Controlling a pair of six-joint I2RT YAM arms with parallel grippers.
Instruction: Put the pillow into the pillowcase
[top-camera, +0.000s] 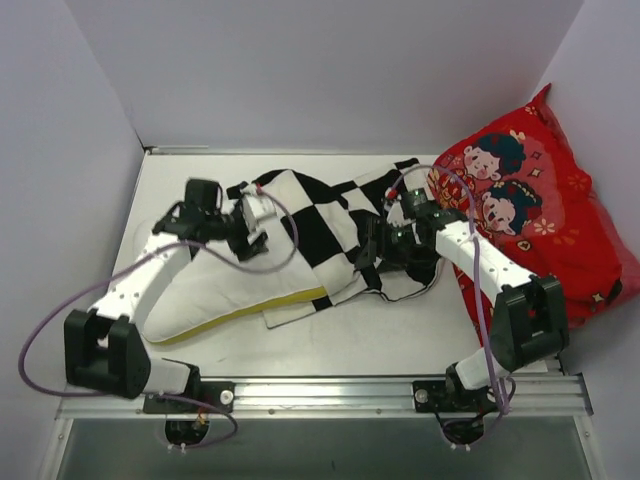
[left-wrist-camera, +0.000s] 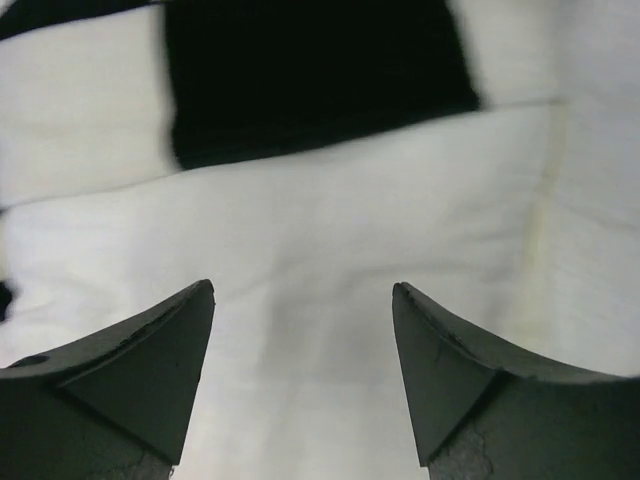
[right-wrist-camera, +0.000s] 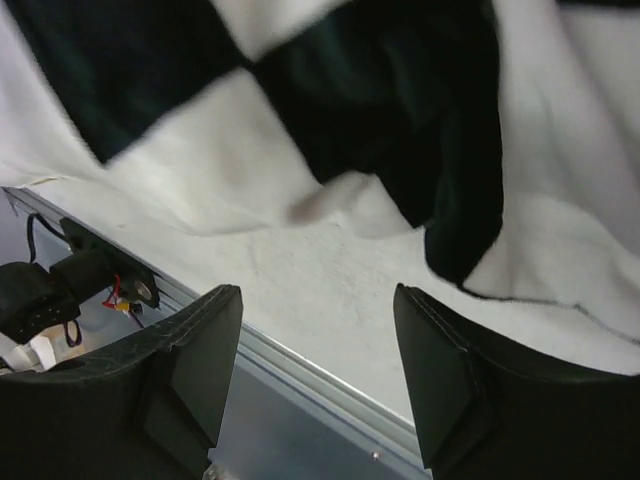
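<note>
The pillow (top-camera: 215, 290) lies on the table (top-camera: 400, 340) left of centre, yellow band along its near edge. Its far right end is covered by the pillowcase (top-camera: 320, 225), which is bunched mid-table (inside the case or just under it, can't tell). The left arm reaches from its base up over the pillow, elbow low and wrist turned right, so its head sits at the case's left edge. The left gripper (left-wrist-camera: 302, 287) has its jaws well apart with nothing between them, hovering close over white cloth with a black square beyond. The right arm folds back at the elbow and angles left and down to the case's right end. The right gripper (right-wrist-camera: 318, 290) is also spread and holds nothing; past it are bare table and the case's drooping hem. The red cushion (top-camera: 545, 215) leans in the far right corner, behind that arm.
</note>
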